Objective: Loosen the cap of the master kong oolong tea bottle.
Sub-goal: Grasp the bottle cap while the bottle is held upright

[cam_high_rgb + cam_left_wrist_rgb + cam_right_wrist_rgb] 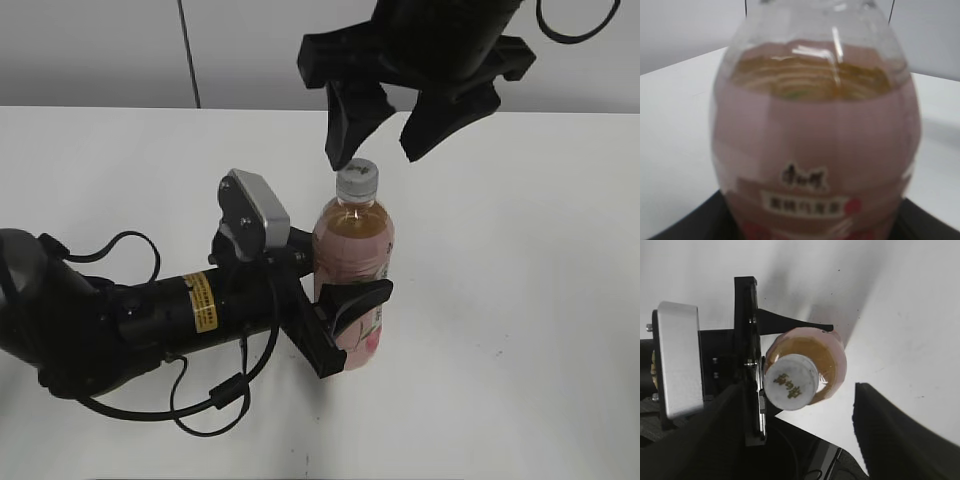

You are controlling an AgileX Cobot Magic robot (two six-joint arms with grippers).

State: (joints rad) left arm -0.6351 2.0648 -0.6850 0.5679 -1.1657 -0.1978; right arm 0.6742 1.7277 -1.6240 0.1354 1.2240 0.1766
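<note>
The master kong oolong tea bottle (pixel 353 250) stands upright on the white table, amber tea above its pink label. My left gripper (pixel 345 305) is shut on the bottle's lower body from the left. The bottle fills the left wrist view (pixel 815 150), with dark jaw edges at both bottom corners. The white cap (pixel 357 178) sits on the bottle's neck. My right gripper (pixel 377 155) hangs open just above the cap, one finger on each side, not touching it. The right wrist view looks down on the cap (pixel 791 382) and its dark mark, between the open right fingers (pixel 800 425).
The white table (pixel 520 300) extends around the bottle, with a pale wall behind it. The left arm, its grey wrist camera (pixel 256 205) and loose black cables (pixel 215 395) lie across the table's left front.
</note>
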